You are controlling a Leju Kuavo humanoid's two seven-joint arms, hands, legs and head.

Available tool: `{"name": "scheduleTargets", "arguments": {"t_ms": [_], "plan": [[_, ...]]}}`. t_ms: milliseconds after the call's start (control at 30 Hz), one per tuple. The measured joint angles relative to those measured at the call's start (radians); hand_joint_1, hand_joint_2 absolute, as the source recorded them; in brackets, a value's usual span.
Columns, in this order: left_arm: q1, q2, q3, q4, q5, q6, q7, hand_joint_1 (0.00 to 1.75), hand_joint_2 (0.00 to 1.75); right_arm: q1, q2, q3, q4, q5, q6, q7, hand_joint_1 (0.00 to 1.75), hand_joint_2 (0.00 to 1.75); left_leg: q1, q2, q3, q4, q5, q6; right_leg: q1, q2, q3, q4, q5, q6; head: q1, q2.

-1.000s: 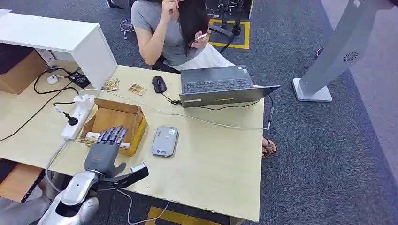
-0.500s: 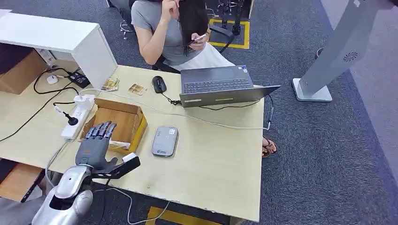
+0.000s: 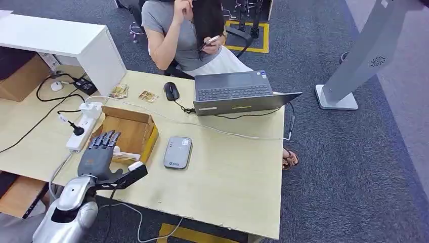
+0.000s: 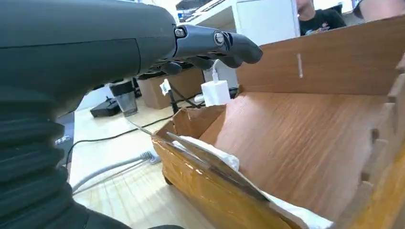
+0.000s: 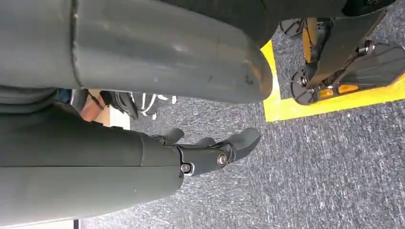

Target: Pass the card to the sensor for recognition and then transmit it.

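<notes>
An open cardboard box (image 3: 127,130) sits on the wooden desk (image 3: 227,177). A thin card (image 4: 213,164) leans against the box's near wall on white paper (image 4: 210,151); from the head it is a pale strip (image 3: 124,156). My left hand (image 3: 98,154) hovers over the box's near-left corner, fingers (image 4: 217,42) stretched out, thumb apart, holding nothing. The grey card sensor (image 3: 177,152) lies flat just right of the box. My right hand (image 5: 210,155) hangs over the carpet with its fingers loosely extended and nothing in it.
A white power strip (image 3: 84,125) with cables lies left of the box. Two loose cards (image 3: 119,91) (image 3: 147,96), a mouse (image 3: 171,90) and an open laptop (image 3: 238,92) sit at the desk's far side, where a person (image 3: 184,30) is seated. A grey stand (image 3: 354,66) is right.
My left hand has slid left along the box's near edge, from over its middle to its near-left corner. Nothing was picked up.
</notes>
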Motion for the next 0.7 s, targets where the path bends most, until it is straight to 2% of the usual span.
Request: {"name": "scheduleTargets", "arguments": {"t_ms": [300,333,700], "plan": [[-0.002,-0.002,0.009,0.018,0.0,-0.002,0.003,0.0,1.75,0.0,-0.002,0.0,0.0,0.001,0.001,-0.001,0.0,0.0,0.0,0.0,0.0,0.0,0.0,0.0,0.0,0.0,0.0,0.0,0.0,0.0,0.0,0.0],[-0.002,-0.002,0.009,0.018,0.0,-0.002,0.003,1.75,1.75,0.0,-0.002,0.0,0.0,0.001,0.001,-0.003,0.0,0.0,0.0,0.0,0.0,0.0,0.0,0.0,0.0,0.0,0.0,0.0,0.0,0.0,0.0,0.0],[0.008,-0.002,0.009,0.018,0.024,0.019,-0.032,1.75,1.75,0.0,-0.002,0.0,0.0,0.011,0.001,-0.008,0.0,0.0,0.0,0.0,0.0,0.0,0.0,0.0,0.0,0.0,0.0,0.0,0.0,0.0,0.0,0.0]]}}
